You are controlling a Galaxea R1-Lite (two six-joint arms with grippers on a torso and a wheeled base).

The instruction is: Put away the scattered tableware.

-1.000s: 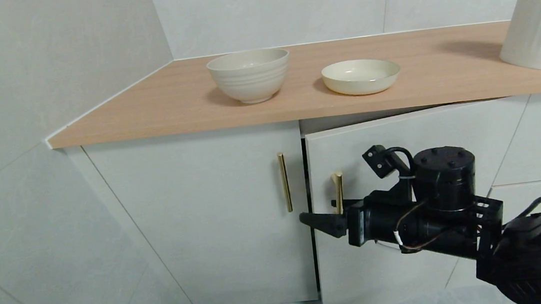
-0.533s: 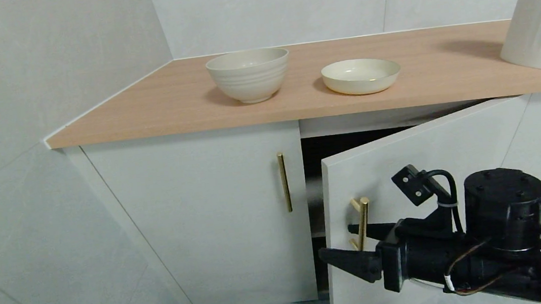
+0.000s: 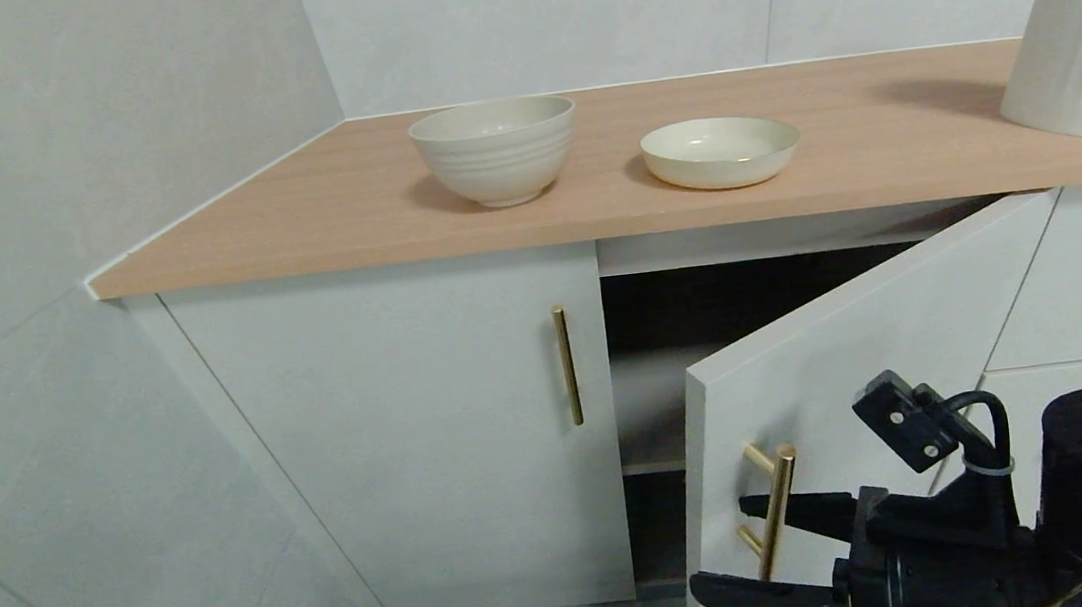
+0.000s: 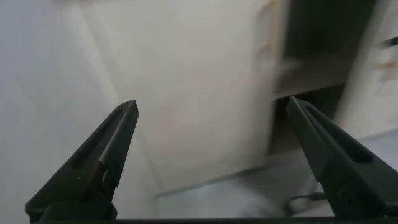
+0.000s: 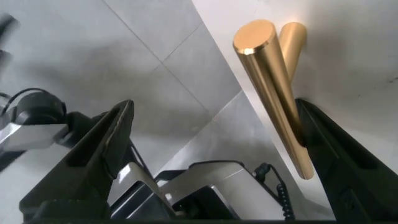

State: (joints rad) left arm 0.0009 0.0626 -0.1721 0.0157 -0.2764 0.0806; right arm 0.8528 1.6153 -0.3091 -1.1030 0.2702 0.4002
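On the countertop (image 3: pixel 342 226), head view: bowl (image 3: pixel 495 150) left, shallow dish (image 3: pixel 720 152) right, apart. Below, cabinet door (image 3: pixel 857 341) ajar, right gripper (image 3: pixel 717 543) spread around its brass handle (image 3: pixel 776 510).
Left wrist view: left gripper (image 4: pixel 210 102) wide, facing closed door (image 4: pixel 199 74).
Right wrist view: handle between spread fingers (image 5: pixel 115 143).

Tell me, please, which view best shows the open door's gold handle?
The right wrist view: the gold handle sits close up between the right gripper's open fingers. The head view gives it small; the left wrist view faces the closed door.
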